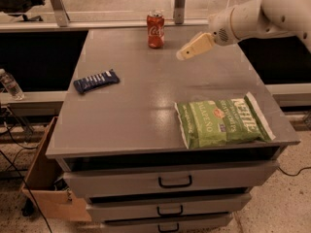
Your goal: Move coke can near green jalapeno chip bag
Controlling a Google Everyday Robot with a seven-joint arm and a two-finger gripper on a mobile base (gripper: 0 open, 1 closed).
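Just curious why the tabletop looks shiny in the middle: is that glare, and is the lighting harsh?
Camera view: yes, a pale sheen of glare lies on the table left of the green jalapeno chip bag. Camera view: light is warm and soft; the gripper, above the table right of the coke can, casts no clear shadow; the recesses beside the table are dark.

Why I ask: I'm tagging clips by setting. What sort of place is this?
Probably a lab or workshop: grey drawer cabinet, floor cables, cardboard box. The pincer hovers near the coke can.
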